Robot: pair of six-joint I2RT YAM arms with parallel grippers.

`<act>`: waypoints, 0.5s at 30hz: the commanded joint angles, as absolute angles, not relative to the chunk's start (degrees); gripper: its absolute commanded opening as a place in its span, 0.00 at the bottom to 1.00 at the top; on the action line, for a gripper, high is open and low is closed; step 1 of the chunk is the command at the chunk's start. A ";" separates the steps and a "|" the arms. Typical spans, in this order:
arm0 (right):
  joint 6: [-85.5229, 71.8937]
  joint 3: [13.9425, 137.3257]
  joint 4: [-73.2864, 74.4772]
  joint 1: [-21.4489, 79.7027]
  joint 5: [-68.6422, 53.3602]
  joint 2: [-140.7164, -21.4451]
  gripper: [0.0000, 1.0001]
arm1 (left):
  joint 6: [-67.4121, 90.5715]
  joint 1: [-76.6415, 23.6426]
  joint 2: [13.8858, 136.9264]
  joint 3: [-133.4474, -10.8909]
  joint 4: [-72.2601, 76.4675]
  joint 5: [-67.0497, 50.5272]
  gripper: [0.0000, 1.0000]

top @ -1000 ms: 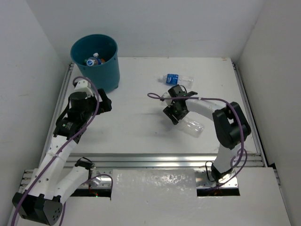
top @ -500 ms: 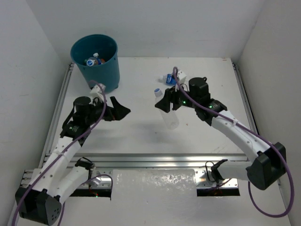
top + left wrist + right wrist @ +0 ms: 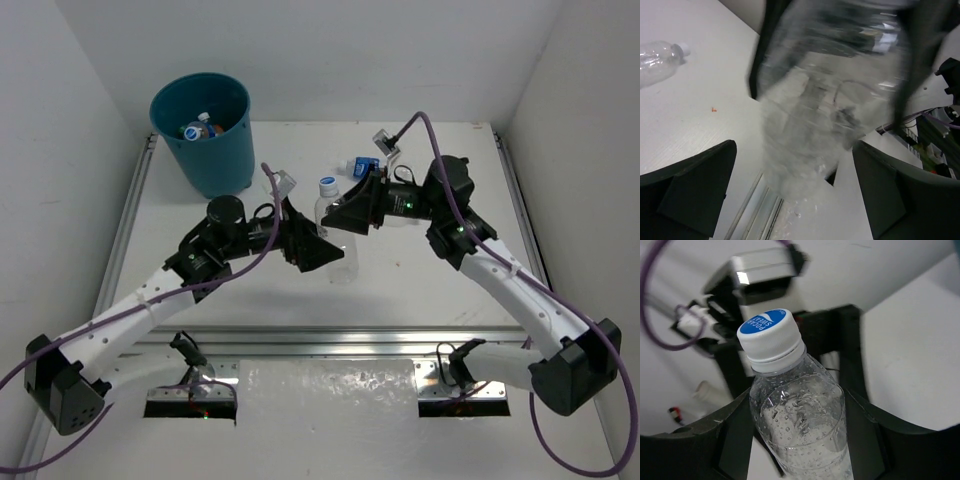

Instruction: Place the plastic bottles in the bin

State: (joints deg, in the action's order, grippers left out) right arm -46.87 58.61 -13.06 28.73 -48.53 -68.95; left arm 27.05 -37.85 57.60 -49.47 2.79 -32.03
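My right gripper (image 3: 352, 214) is shut on a clear unlabelled bottle (image 3: 336, 232) with a white and blue cap (image 3: 327, 186), held upright above the table's middle. In the right wrist view the bottle (image 3: 802, 420) fills the gap between the fingers of that gripper (image 3: 797, 412). My left gripper (image 3: 322, 250) is open, with its fingers spread wide on either side of the bottle's lower end (image 3: 815, 110) and not touching it. A blue-labelled bottle (image 3: 364, 166) lies on the table behind. The teal bin (image 3: 228, 150) stands at the far left with several bottles (image 3: 195, 128) inside.
A clear bottle (image 3: 657, 61) lies on the table at the upper left of the left wrist view. White walls enclose the table on three sides. A metal rail (image 3: 350, 342) runs along the near edge.
My right gripper has lifted the clear bottle off the table and carried it left. My left arm has swung from beside the bin to the middle, with its open jaws now around the bottle's base.
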 commanded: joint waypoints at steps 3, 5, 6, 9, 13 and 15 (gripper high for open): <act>-54.92 58.19 -24.76 29.53 -58.97 -66.71 0.00 | 25.05 -40.69 63.10 -54.21 6.51 -30.77 0.90; -55.72 57.75 -25.58 29.53 -60.20 -66.27 0.00 | 24.61 -41.22 64.60 -55.36 5.45 -30.15 0.85; -55.55 57.83 -25.32 29.53 -60.38 -66.10 0.00 | 24.26 -41.31 64.86 -55.98 5.19 -30.15 0.81; -52.57 57.83 -21.29 29.53 -59.24 -65.39 0.00 | 23.99 -41.57 64.60 -57.04 5.19 -31.38 0.29; -47.65 58.27 -16.53 28.92 -56.61 -64.25 0.99 | 22.33 -41.57 63.02 -59.84 0.54 -22.82 0.00; -47.03 58.45 -12.85 26.29 -54.60 -62.32 0.99 | 21.80 -41.05 62.84 -64.48 -7.97 -13.50 0.00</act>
State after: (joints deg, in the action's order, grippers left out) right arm -48.99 57.39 -16.12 27.94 -53.10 -66.08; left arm 23.18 -42.26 64.40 -57.63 -2.07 -29.10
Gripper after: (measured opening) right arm 0.978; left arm 0.435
